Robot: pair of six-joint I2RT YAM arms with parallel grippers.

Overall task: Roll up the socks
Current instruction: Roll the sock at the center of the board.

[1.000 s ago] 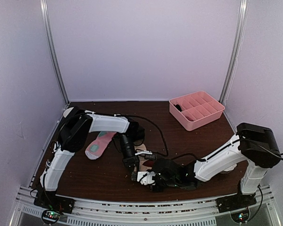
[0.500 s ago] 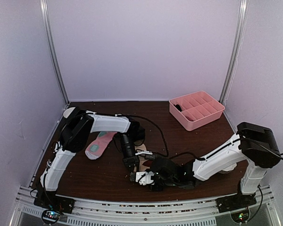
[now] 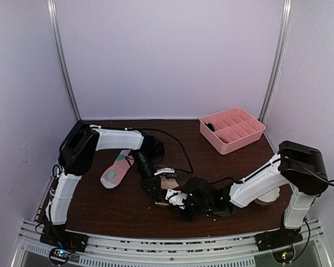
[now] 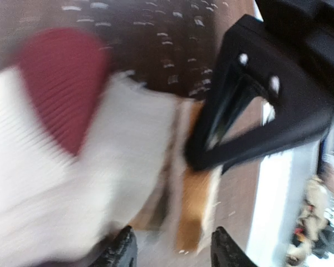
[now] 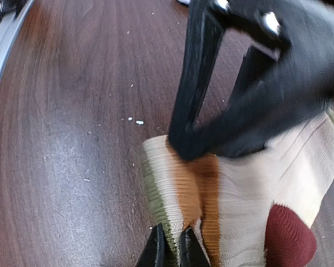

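Note:
The beige sock [image 5: 261, 183], with a maroon heel and a brown band near its cuff, lies flat on the table just in front of the arms [image 3: 169, 180]. My right gripper [image 5: 172, 251] is shut on the edge of its cuff. My left gripper [image 4: 173, 251] is open over the same end of the sock, a jaw on either side of the brown band and nothing pinched between them. One of its black fingers [image 5: 192, 94] touches the cuff from above. The pink sock [image 3: 116, 169] with mint-green patches lies to the left, under the left arm.
A pink divided tray [image 3: 232, 129] stands at the back right of the brown table [image 3: 117, 208]. A black cable [image 3: 185, 153] runs across the middle. The metal rail of the table's near edge [image 3: 156, 245] is close to both grippers.
My left gripper has opened and let go of the beige sock, and its arm has swung slightly left. The right gripper has shut on the sock's cuff.

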